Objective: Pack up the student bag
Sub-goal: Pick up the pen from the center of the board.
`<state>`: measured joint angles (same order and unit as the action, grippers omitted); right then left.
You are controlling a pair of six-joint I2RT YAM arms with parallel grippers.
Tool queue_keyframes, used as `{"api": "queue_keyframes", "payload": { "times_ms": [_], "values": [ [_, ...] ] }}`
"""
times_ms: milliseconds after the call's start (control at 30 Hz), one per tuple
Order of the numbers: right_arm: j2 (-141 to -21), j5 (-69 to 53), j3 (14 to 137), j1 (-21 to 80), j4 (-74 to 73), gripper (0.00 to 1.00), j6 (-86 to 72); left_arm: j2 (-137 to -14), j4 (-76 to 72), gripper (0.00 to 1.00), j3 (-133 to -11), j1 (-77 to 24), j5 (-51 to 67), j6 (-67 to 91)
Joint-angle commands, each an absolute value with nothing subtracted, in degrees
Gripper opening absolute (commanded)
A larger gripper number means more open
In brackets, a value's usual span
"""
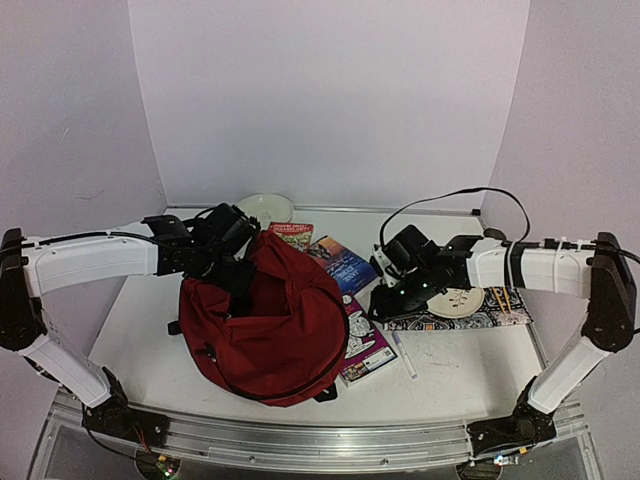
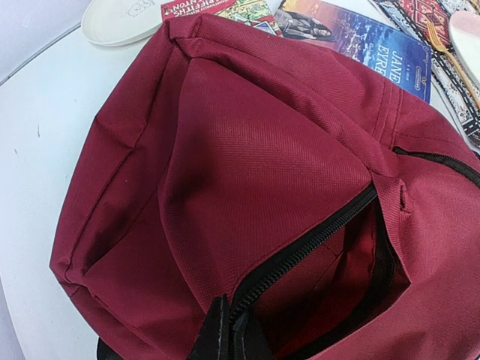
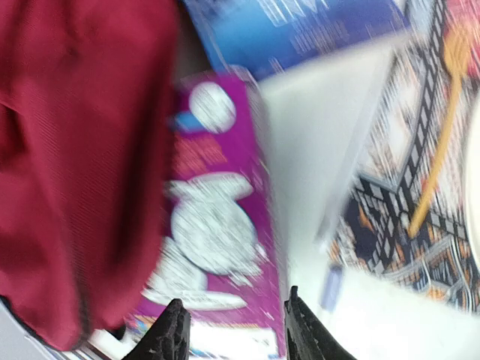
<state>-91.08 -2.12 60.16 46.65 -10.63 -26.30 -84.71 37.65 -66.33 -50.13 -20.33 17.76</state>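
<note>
Top external: backpack [image 1: 270, 320] sits centre-left on the table, with the left gripper [image 1: 238, 272] at its far-left top edge. Right gripper [image 1: 380, 306] hangs just right of the bag, over a purple book [image 1: 365, 345] whose left edge is tucked under the bag. Book's long axis runs near-far, slightly skewed, and the right arm is clearly the nearer one. Left wrist: zip [image 2: 315, 232] is open. Fingers are only partly in view but look pinched on the zip edge. Right wrist: blurred. Fingers are spread with nothing between them, book directly below, its short side across the gap. Likely snag: the bag overlapping the book's left edge could block that finger.
</note>
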Motion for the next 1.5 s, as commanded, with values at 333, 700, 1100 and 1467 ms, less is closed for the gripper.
{"api": "queue_keyframes", "payload": {
  "times_ms": [333, 700, 1100, 1467],
  "values": [
    [-94.49, 5.26, 57.48, 46.79, -25.61, 0.38, -33.24, -85.3, 38.6, 0.0, -70.43, -49.68, -21.69, 16.86],
    [-101.4, 3.75, 57.48, 46.79, -24.83, 0.33, -32.45, -85.53, 39.46, 0.0, -71.22, -49.48, -21.29, 16.44],
    [-105.4, 3.69, 56.39, 46.79, -22.81, 0.08, -32.34, -85.54, 40.02, 0.0, -72.16, -49.39, -19.6, 16.59],
    [-95.09, 4.83, 62.47, 46.79, -28.36, 0.0, -34.36, -85.53, 40.77, 0.0, -76.54, -49.39, -11.18, 17.46]
  ]
}}
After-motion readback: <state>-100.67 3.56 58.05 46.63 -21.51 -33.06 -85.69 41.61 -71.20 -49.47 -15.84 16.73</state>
